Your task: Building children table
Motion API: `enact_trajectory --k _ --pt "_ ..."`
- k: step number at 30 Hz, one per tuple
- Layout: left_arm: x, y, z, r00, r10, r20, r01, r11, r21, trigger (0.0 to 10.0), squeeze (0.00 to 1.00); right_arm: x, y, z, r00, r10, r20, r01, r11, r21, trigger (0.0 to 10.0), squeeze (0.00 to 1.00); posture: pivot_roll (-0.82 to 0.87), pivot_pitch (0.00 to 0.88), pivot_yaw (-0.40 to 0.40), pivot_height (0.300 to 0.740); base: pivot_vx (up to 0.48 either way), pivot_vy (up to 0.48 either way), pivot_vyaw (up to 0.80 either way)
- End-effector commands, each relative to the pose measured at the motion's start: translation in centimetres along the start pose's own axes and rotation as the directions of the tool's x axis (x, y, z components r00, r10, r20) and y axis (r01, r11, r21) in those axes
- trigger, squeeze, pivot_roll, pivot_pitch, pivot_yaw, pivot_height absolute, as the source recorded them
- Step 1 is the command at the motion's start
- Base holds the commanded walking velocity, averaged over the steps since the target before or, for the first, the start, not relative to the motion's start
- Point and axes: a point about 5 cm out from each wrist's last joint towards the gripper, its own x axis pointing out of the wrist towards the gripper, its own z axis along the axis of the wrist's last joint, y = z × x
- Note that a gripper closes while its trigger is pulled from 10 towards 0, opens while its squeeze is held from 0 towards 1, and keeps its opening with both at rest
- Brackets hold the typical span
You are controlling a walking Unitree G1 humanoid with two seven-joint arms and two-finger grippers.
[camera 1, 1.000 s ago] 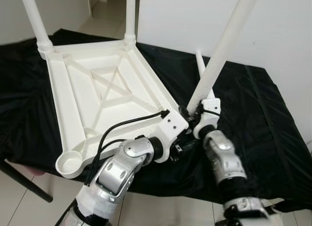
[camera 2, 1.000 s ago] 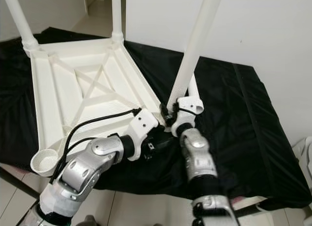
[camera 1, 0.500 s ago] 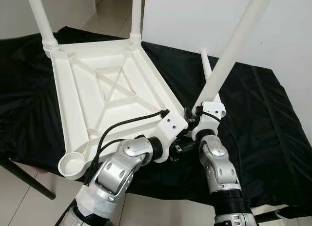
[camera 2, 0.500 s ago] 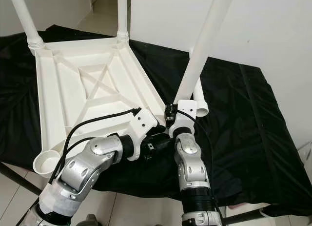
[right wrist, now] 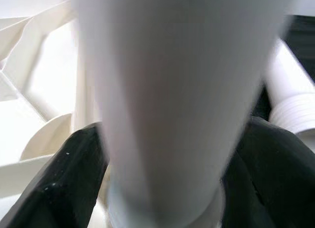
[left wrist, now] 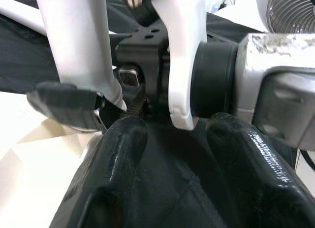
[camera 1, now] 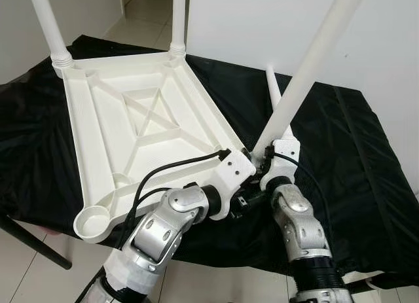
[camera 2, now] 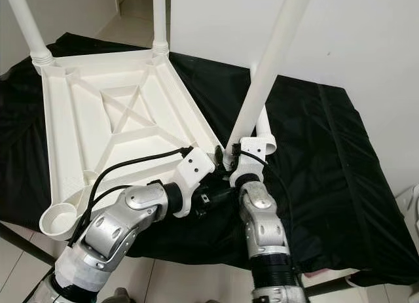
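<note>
"Where was the little white table top (camera 1: 137, 120)?"

"It lay upside down on a black cloth (camera 1: 340, 152), so its ribs faced up. Two white legs (camera 1: 44, 21) stood up from its far corners. The near left corner had an open round socket (camera 1: 93, 221)."

"What did the right gripper (right wrist: 162, 154) do?"

"It held a third white leg (camera 1: 308, 64). Its black fingers (right wrist: 59, 174) pressed the leg from both sides, low down near the leg's bottom end. The leg leaned away to the right, and its bottom end sat at the near right corner of the table top."

"And the left gripper (left wrist: 167, 139)?"

"It was just beside that same corner, right next to the right gripper. Its two fingers (left wrist: 118, 154) were apart, with nothing between them but black cloth."

"Was there another leg?"

"Yes, one more white leg (camera 2: 262, 123) lay on the cloth behind the leaning one."
</note>
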Motion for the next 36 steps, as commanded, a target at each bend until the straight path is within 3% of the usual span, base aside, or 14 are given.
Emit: enact_trajectory --k 1,7,9,15,16,17,18,25,36 --pt "0.1 0.0 -0.1 1.0 0.009 -0.007 -0.009 1.0 0.007 10.0 0.0 0.2 -0.5 0.2 0.993 0.121 0.013 -0.121 0.992 -0.029 10.0 0.0 0.15 0.027 -0.122 0.74 0.0 0.0 0.0" --pt "0.0 0.2 -0.1 1.0 0.008 -0.009 -0.008 1.0 0.011 10.0 0.0 0.5 -1.1 0.4 0.968 0.249 0.006 -0.248 0.966 -0.071 10.0 0.0 0.15 0.027 -0.117 0.74 0.0 0.0 0.0" --pt "0.0 0.2 0.0 1.0 0.007 -0.01 -0.007 1.0 0.014 10.0 0.0 0.8 -1.5 0.2 0.943 0.333 -0.017 -0.333 0.938 -0.095 10.0 0.0 0.15 0.032 -0.11 0.74 0.0 0.0 0.0" --pt "-0.1 0.3 0.0 1.0 0.007 -0.012 -0.007 1.0 0.015 10.0 0.0 1.4 -1.5 0.1 0.918 0.395 -0.034 -0.396 0.911 -0.112 10.0 0.0 0.15 0.036 -0.105 0.74 0.0 0.0 0.0" --pt "-0.1 0.3 0.0 1.0 0.008 -0.013 -0.008 1.0 0.015 10.0 0.0 1.8 -1.4 -0.1 0.905 0.423 -0.038 -0.425 0.899 -0.105 4.8 0.0 0.15 0.037 -0.105 0.74 0.0 0.0 0.0" --pt "-0.1 0.3 0.0 1.0 0.009 -0.013 -0.008 1.0 0.016 10.0 0.0 2.1 -1.3 -0.2 0.897 0.44 -0.04 -0.442 0.892 -0.1 4.8 0.0 0.16 0.038 -0.104 0.74 0.0 0.0 0.0" --pt "-0.1 0.3 0.0 1.0 0.01 -0.013 -0.01 1.0 0.017 10.0 0.0 2.2 -1.1 -0.5 0.883 0.466 -0.044 -0.468 0.878 -0.101 0.0 0.0 0.16 0.038 -0.104 0.74 0.0 0.0 0.0" --pt "-0.3 0.4 0.1 1.0 0.018 -0.014 -0.018 1.0 0.015 10.0 0.0 2.4 -0.9 -0.8 0.853 0.519 -0.052 -0.522 0.847 -0.099 0.0 0.0 0.17 0.043 -0.108 0.74 0.0 0.0 0.0" --pt "-0.2 0.2 0.1 1.0 0.016 -0.011 -0.016 1.0 0.008 10.0 0.0 1.9 -1.6 -1.3 0.858 0.511 -0.054 -0.514 0.851 -0.103 0.3 0.0 0.15 0.05 -0.107 0.74 0.0 0.0 0.0"
